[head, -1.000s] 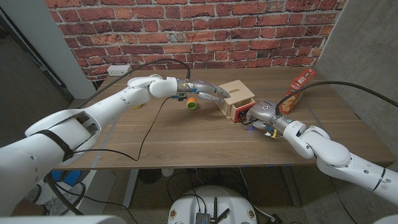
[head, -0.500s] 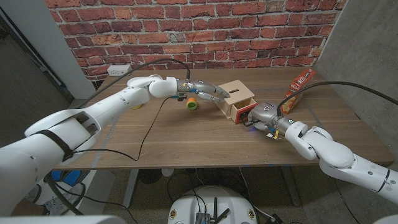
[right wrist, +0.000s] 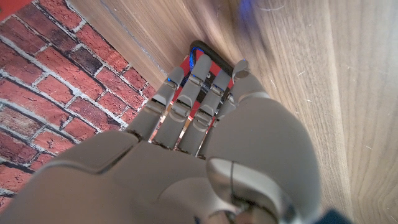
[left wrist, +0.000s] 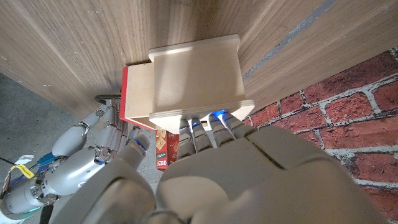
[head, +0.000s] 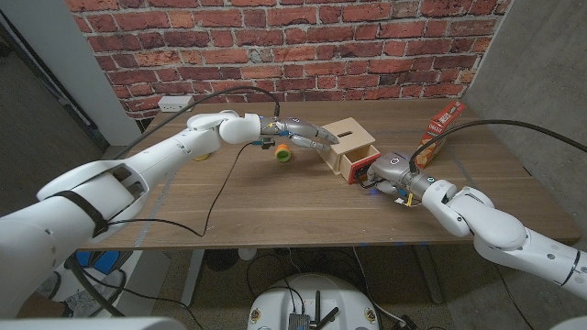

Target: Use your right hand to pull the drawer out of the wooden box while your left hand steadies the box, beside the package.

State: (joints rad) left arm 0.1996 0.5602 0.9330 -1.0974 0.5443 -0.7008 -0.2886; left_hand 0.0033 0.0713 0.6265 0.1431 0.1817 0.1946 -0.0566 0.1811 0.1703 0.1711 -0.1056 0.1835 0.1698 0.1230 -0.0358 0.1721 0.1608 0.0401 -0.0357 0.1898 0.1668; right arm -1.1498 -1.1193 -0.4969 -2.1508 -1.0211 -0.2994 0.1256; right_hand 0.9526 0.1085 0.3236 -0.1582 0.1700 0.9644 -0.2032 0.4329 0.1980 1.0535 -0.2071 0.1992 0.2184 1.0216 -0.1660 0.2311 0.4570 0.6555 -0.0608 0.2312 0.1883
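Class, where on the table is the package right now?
In the head view the package stands on the table's right side, toward the brick wall, just beyond the right hand and right of the wooden box.

Right hand at red drawer front.
Fingers reaching onto it over wooden surface; brick wall beyond.

Green-orange cylinder on wooden table; white power strip (far edge); brick wall behind.
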